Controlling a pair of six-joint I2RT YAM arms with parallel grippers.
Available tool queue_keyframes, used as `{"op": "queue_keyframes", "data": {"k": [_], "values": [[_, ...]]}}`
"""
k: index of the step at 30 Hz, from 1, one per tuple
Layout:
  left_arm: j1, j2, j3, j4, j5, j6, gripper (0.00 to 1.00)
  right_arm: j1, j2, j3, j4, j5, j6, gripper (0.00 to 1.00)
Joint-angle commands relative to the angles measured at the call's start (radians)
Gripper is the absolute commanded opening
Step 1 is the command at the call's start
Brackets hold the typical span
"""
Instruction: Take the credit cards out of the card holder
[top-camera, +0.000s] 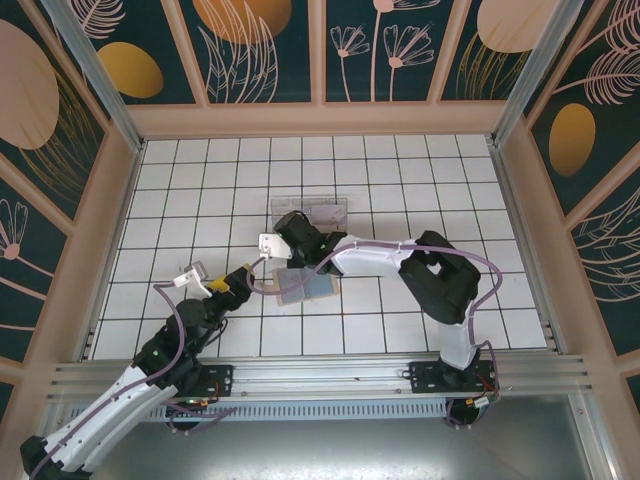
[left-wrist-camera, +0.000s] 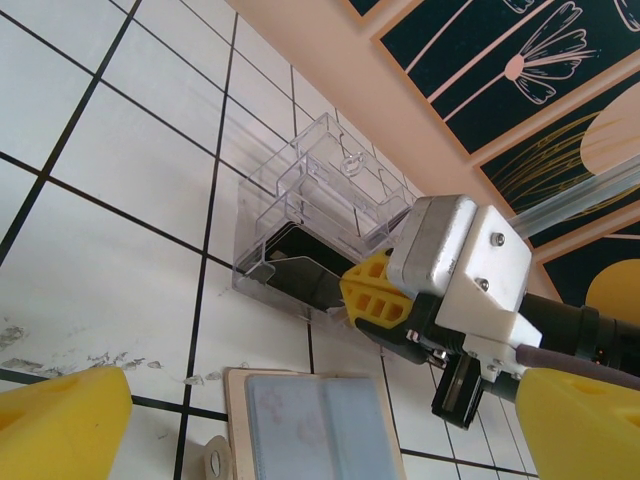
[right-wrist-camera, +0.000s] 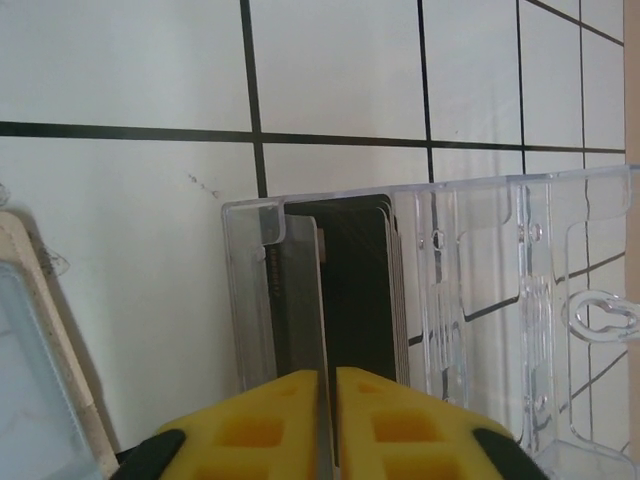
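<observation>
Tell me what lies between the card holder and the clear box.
Bare white tile separates the card holder from the clear box, seen in the right wrist view.

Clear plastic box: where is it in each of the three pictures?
Top external: clear plastic box at centre, wallet just nearer.
Left wrist: box at centre, wallet below.
Right wrist: box at right, wallet lower left.
Shared landmark: the open wallet.

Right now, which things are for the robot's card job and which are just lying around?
Job things: card holder, lying open; credit card, pinched by the right gripper.
Just there: clear plastic box, right beside that card; stack of black cards inside it.
</observation>
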Motion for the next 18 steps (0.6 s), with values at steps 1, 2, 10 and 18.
{"op": "queue_keyframes", "data": {"k": [1,2,10,18], "values": [[0.000,-0.007,-0.026,-0.146,-0.022,0.012,0.99,-0.006,0.018,0.026,0.032,0.042,0.029,0.24],[-0.001,-0.006,-0.026,-0.146,-0.023,0.013,0.99,-0.006,0.016,0.028,0.036,0.050,0.033,0.24],[0.000,-0.007,-0.026,-0.146,-0.023,0.013,0.99,-0.009,0.029,0.024,0.053,0.081,0.048,0.46],[0.000,-0.008,-0.024,-0.150,-0.027,0.013,0.99,-0.043,0.050,0.048,0.096,0.153,0.095,0.46]]}}
